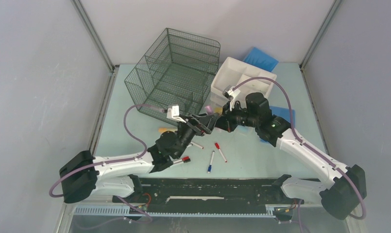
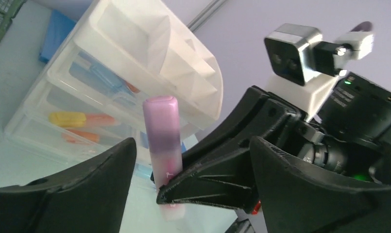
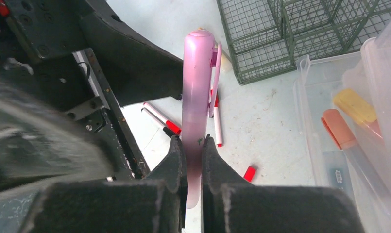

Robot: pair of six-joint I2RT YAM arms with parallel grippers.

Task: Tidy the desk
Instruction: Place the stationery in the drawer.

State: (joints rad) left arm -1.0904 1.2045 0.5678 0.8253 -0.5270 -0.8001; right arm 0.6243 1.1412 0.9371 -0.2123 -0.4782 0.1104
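Two tools meet above the middle of the tabletop (image 1: 261,155), which spreads pale green under both arms between the grey walls (image 1: 38,73). The right tool (image 3: 193,145) is clenched on one end of a pink highlighter (image 3: 195,87), whose clipped end sticks out past its fingertips. The left tool (image 2: 193,150) stands released, jaws wide around it. The highlighter looks light, stiff and slick, so it is best gripped squarely on the barrel, clear of the clip.
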